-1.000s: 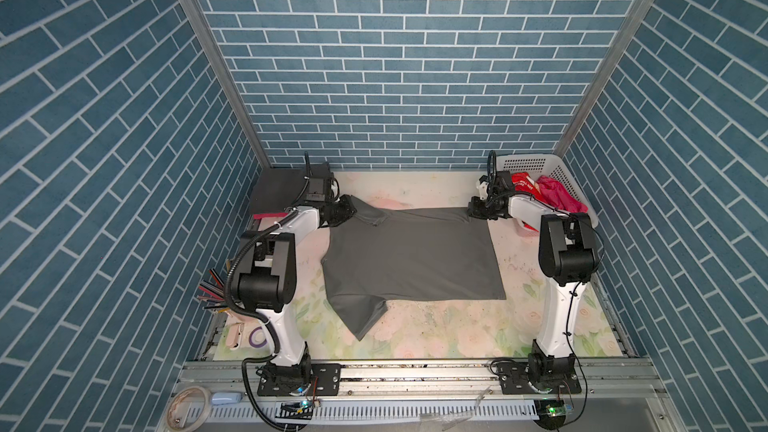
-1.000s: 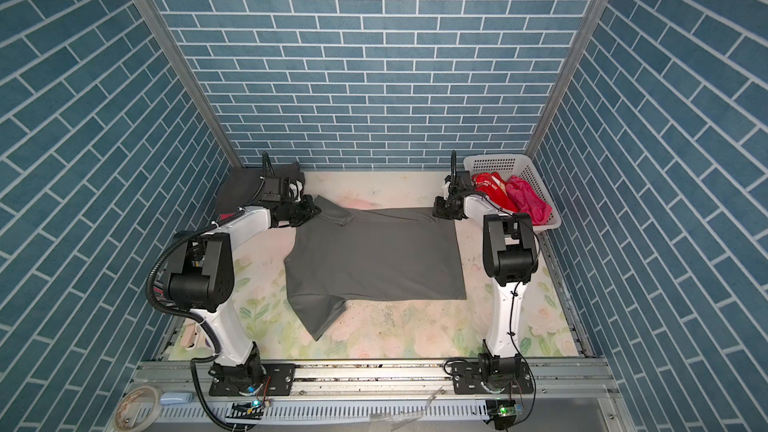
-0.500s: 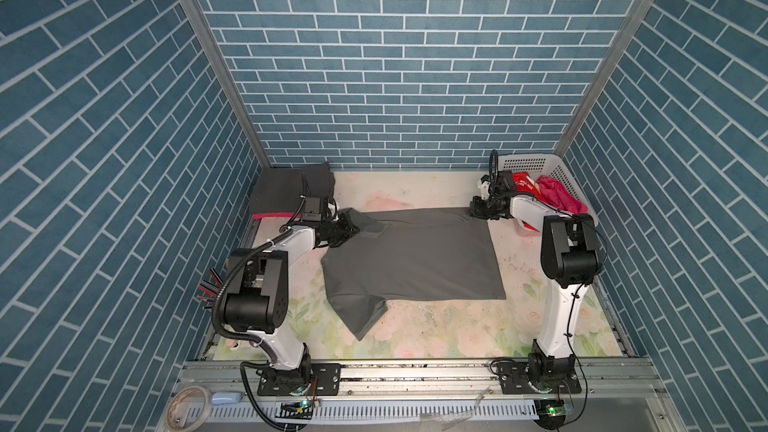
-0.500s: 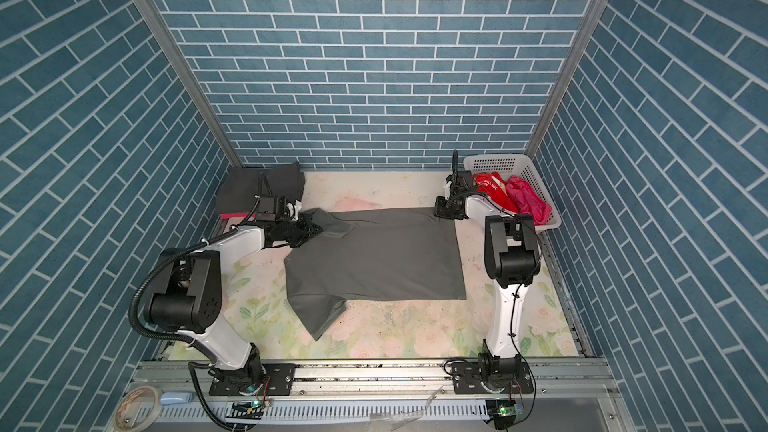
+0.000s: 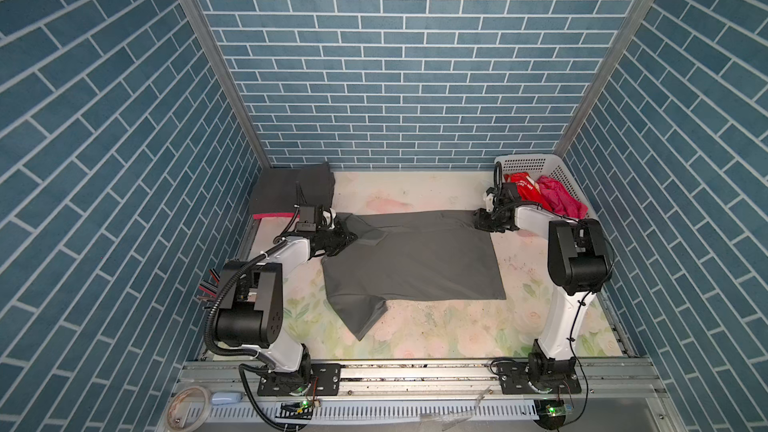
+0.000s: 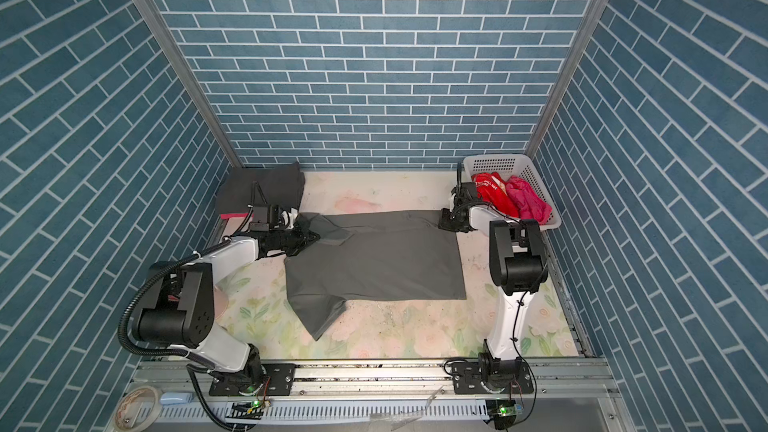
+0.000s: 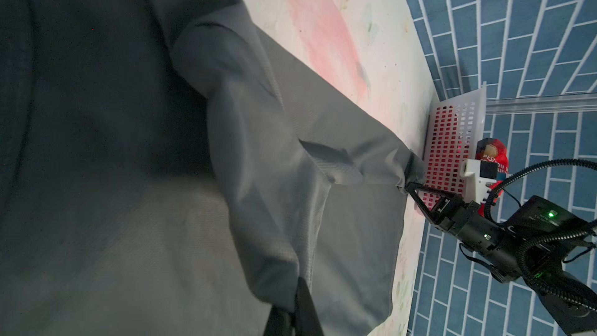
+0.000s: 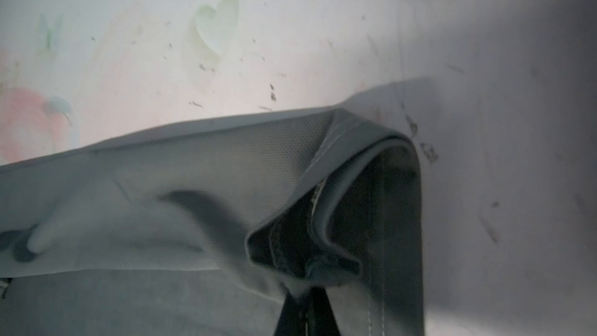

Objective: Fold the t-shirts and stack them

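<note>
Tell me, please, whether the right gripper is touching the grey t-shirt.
Touching. The right wrist view shows the right gripper shut on a hemmed corner of the grey t-shirt; the left wrist view shows the same pinch.

Left pincer pulled grey t-shirt sleeve nearer, folding it inward.

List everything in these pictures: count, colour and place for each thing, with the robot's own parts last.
table: one, pale floral top
grey t-shirt: one, mid-grey, spread across its middle
charcoal pile: one, dark grey, folded, far left corner
magenta-pink layer: one, edge showing under that pile
basket: one, white, far right corner
red t-shirt: one, red with white lettering, in the basket
magenta-pink t-shirt: one, in the basket too
left gripper: one, black, shut on the grey t-shirt's far left part
right gripper: one, black, shut on its far right corner
</note>
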`<action>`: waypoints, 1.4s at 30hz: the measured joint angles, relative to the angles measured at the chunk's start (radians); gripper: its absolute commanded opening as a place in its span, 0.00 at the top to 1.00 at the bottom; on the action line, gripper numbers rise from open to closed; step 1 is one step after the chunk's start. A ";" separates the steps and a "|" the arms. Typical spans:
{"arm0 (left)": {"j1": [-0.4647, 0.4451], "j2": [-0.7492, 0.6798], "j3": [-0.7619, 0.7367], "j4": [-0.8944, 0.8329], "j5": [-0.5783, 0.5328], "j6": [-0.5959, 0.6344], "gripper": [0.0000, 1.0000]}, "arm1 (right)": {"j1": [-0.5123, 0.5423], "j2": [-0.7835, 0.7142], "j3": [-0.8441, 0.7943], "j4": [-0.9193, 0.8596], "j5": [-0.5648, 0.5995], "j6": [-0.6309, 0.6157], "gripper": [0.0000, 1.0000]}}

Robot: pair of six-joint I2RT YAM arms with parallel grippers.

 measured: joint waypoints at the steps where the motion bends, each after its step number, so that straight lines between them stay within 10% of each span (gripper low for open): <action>1: 0.006 0.000 -0.002 0.000 0.000 0.001 1.00 | -0.001 -0.005 -0.012 0.002 0.003 0.002 0.92; 9: 0.029 0.000 -0.003 0.008 0.007 0.006 1.00 | -0.019 -0.048 -0.050 0.026 0.027 0.015 0.95; 42: 0.081 0.000 0.001 0.008 0.026 0.032 1.00 | -0.044 -0.198 -0.146 0.034 0.071 0.031 0.51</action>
